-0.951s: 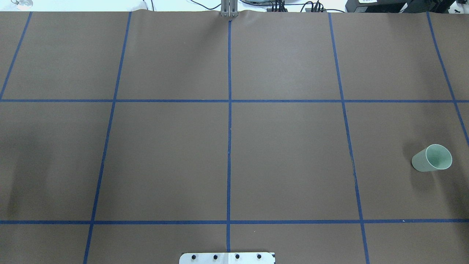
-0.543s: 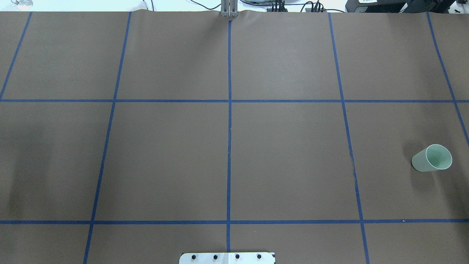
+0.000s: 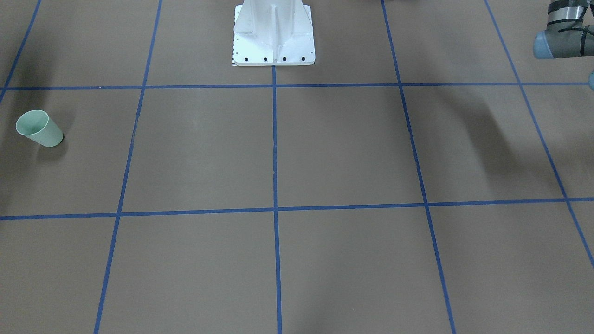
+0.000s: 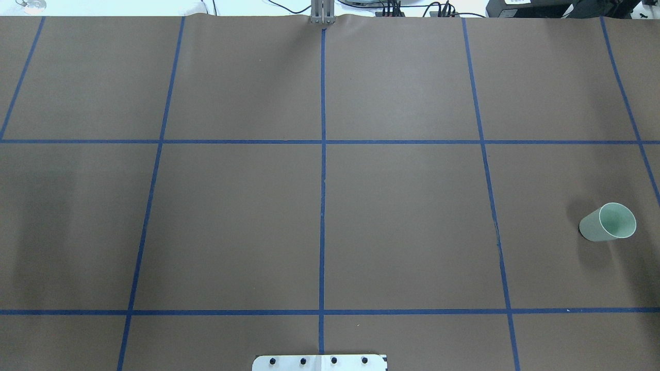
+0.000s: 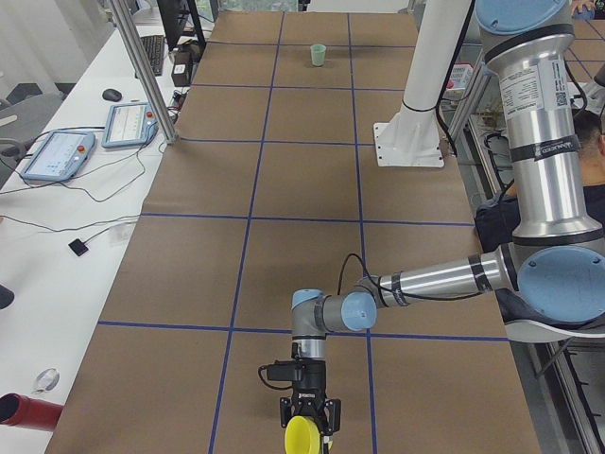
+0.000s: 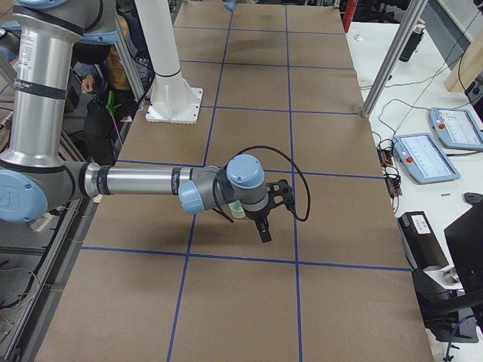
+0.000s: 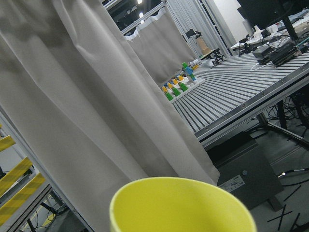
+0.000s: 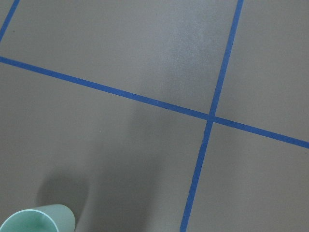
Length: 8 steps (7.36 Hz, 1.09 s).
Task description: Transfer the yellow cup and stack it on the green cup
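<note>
The yellow cup is at the tip of my left gripper, off the table's left end, mouth turned sideways. Its rim fills the bottom of the left wrist view. No fingers show there, but the left gripper is closed on the cup. The green cup stands upright on the brown table at the far right, also in the front view and the right wrist view. My right gripper hangs just in front of the green cup. It is open.
The white robot base stands at the table's middle near edge. Blue tape lines grid the brown cover. A left arm joint shows at the front view's edge. Teach pendants and an aluminium post flank the table.
</note>
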Each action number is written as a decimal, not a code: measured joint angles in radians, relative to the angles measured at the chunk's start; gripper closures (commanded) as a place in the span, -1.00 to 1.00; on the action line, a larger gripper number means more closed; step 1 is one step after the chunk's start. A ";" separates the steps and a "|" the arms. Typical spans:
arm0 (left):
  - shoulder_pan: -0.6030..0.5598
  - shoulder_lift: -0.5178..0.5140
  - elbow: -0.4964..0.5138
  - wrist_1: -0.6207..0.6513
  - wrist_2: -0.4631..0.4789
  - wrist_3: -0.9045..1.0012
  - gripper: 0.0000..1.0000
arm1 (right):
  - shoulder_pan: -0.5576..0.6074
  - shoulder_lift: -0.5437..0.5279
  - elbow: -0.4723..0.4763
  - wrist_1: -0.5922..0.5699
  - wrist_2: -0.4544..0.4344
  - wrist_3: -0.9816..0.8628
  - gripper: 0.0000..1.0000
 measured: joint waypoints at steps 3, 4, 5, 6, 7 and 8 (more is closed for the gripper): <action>-0.105 -0.023 0.000 -0.244 0.007 0.275 0.61 | 0.006 -0.009 0.002 0.000 0.003 0.002 -1.00; -0.122 -0.036 0.001 -0.317 0.006 0.354 0.59 | 0.007 -0.011 0.002 0.000 0.005 0.002 -1.00; -0.129 -0.044 0.002 -0.395 0.003 0.425 0.56 | 0.008 -0.012 0.002 0.000 0.010 0.003 -1.00; -0.131 -0.051 0.002 -0.473 0.000 0.489 0.55 | 0.008 -0.012 0.000 0.000 0.018 0.004 -1.00; -0.132 -0.062 0.002 -0.547 -0.006 0.556 0.55 | 0.008 -0.012 0.000 0.000 0.023 0.005 -1.00; -0.132 -0.075 0.001 -0.603 -0.025 0.606 0.56 | 0.008 -0.012 -0.001 0.000 0.027 0.005 -1.00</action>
